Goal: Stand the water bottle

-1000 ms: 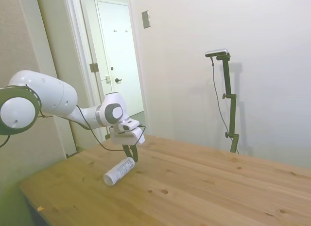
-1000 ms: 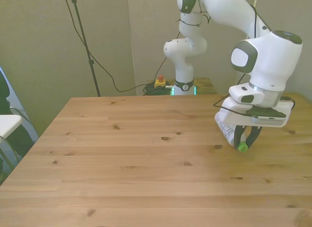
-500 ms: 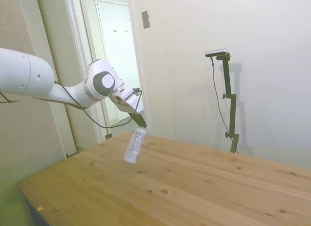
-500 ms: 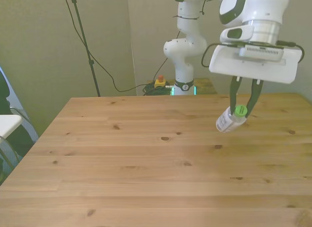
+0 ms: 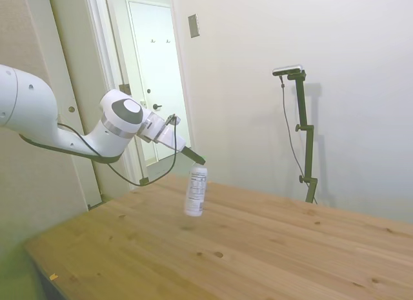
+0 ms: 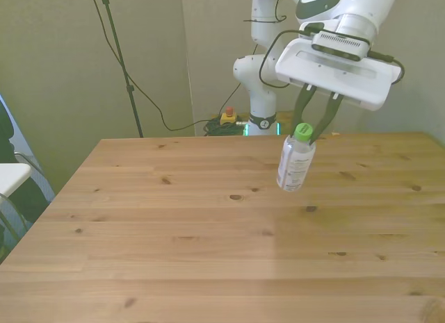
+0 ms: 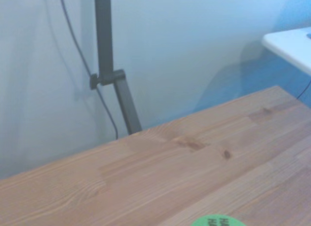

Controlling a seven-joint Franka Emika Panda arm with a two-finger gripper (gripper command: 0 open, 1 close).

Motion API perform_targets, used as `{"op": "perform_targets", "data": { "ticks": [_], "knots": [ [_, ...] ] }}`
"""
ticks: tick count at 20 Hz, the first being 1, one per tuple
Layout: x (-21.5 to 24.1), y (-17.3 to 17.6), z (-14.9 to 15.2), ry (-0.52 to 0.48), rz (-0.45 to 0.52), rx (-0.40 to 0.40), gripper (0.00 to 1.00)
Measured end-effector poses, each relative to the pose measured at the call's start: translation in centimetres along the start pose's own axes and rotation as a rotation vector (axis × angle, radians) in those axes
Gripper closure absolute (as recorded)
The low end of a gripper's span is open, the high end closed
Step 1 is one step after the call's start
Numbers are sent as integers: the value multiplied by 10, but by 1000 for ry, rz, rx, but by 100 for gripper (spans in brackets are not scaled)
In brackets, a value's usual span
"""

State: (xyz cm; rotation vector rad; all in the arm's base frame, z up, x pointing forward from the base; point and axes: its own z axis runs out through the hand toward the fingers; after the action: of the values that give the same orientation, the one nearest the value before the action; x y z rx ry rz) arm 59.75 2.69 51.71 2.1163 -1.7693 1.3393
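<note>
The water bottle (image 5: 195, 191) (image 6: 295, 165), small and clear with a white printed label and a green cap (image 6: 302, 132), hangs nearly upright in the air above the wooden table (image 6: 174, 226). My gripper (image 6: 311, 133) (image 5: 199, 162) is shut on the bottle's cap end, holding it from above. The bottle's base is clear of the tabletop, with its shadow on the wood below. In the wrist view only the top of the green cap (image 7: 217, 220) shows, with the table beyond it.
The wooden table (image 5: 271, 248) stretches wide around the bottle. A white object (image 6: 12, 178) sits off the table at the front view's left edge. A door (image 5: 158, 80) stands behind the arm in the side view.
The gripper lifted the bottle off the table, where it lay on its side, and swung it from slanted to nearly upright, carrying it toward the front view's left.
</note>
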Motion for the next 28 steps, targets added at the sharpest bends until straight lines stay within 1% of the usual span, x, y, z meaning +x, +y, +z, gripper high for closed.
{"op": "perform_targets", "data": {
  "ticks": [6,9,13,18,22,23,28],
  "knots": [
    [-17,-3,43,178,126,71,100],
    [-22,-11,61,231,189,88,100],
    [-31,-22,78,260,219,91,100],
    [-50,-33,93,267,227,92,100],
    [-60,-36,103,269,222,83,100],
    [-63,-36,105,269,219,80,0],
    [-68,-38,103,278,199,76,0]
  ]
}}
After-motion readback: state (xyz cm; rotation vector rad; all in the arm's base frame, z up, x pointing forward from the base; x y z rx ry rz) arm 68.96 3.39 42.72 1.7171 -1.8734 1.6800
